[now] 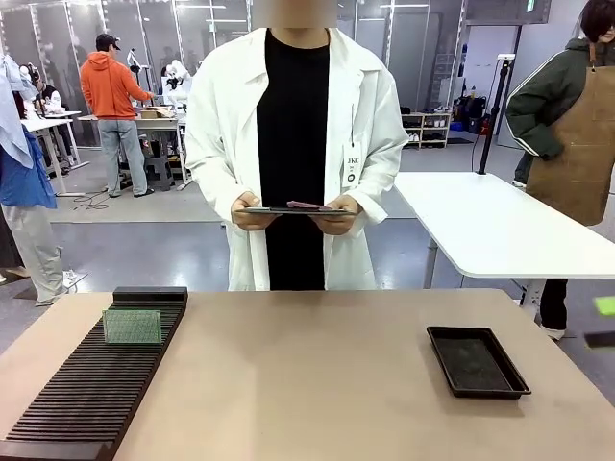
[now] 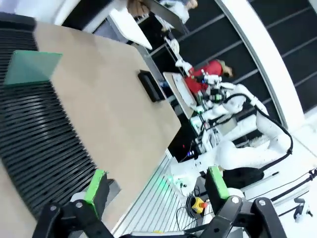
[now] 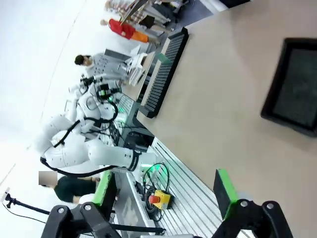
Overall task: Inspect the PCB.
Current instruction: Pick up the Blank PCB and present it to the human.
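Observation:
The PCB [image 1: 132, 327] is a thin green board standing upright in a slot near the far end of a black slotted rack [image 1: 91, 389] at the table's left. In the left wrist view the PCB [image 2: 32, 68] stands on the rack [image 2: 34, 144] well ahead of my left gripper [image 2: 156, 186], which is open with nothing between its green pads. My right gripper [image 3: 164, 191] is also open and empty, hanging off the table's near edge. From there the rack [image 3: 163, 74] lies far off.
A black shallow tray [image 1: 476, 360] lies at the table's right, also seen as the tray [image 3: 294, 87] ahead of the right gripper. A person in a white coat stands at the far side holding a clipboard [image 1: 293, 208] in both hands. The tan table [image 1: 307, 384] lies between them.

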Available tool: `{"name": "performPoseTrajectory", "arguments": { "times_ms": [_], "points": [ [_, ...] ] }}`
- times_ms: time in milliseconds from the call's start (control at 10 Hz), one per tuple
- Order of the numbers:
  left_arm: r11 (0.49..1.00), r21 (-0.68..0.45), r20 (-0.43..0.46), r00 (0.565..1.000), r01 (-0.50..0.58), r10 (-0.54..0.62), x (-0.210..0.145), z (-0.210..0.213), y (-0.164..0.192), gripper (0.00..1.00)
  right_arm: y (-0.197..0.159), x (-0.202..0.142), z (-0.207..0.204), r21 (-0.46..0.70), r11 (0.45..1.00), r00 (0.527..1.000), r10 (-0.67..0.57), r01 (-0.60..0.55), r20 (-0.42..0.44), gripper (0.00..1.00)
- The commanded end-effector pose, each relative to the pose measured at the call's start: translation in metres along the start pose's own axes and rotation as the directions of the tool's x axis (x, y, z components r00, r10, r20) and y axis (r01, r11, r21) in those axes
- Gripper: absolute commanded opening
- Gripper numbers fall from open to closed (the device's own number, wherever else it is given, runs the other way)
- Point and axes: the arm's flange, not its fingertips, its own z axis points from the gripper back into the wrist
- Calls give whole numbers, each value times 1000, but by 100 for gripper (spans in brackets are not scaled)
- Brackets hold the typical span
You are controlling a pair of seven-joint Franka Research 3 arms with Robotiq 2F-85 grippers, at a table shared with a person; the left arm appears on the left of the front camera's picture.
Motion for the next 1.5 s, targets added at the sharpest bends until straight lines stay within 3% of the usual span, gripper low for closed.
{"name": "performPoseTrajectory", "arguments": {
  "times_ms": [0, 400, 500, 1000, 1100, 1200, 1400],
  "points": [
    [1000, -20, 64, 998, 15, -14, -15, 21, 11, 100, 0, -51, -21, -5, 1000, 1000, 5, -5, 28, 100],
    [1000, 15, 91, 996, -18, 17, -13, 32, 13, 100, -3, -64, -15, -28, 1000, 998, -4, 5, 61, 100],
    [1000, 9, 83, 997, -11, 10, -26, 36, 14, 100, -16, -25, 29, -15, 999, 999, -30, 31, 44, 100],
    [1000, 21, 78, 997, -16, 14, -25, 36, 14, 100, -16, -25, 29, -15, 999, 999, -30, 31, 44, 100],
    [965, 193, -62, 984, 175, -166, -12, 28, -25, 100, -16, -25, 29, -15, 999, 999, -30, 31, 44, 100],
    [887, 358, -183, 953, 292, -240, 6, 21, -54, 100, -16, -25, 29, -15, 999, 999, -30, 31, 44, 100],
    [799, 325, -390, 842, 505, -374, 45, -4, -104, 100, -16, -25, 29, -15, 999, 999, -30, 31, 44, 100]
  ]
}}
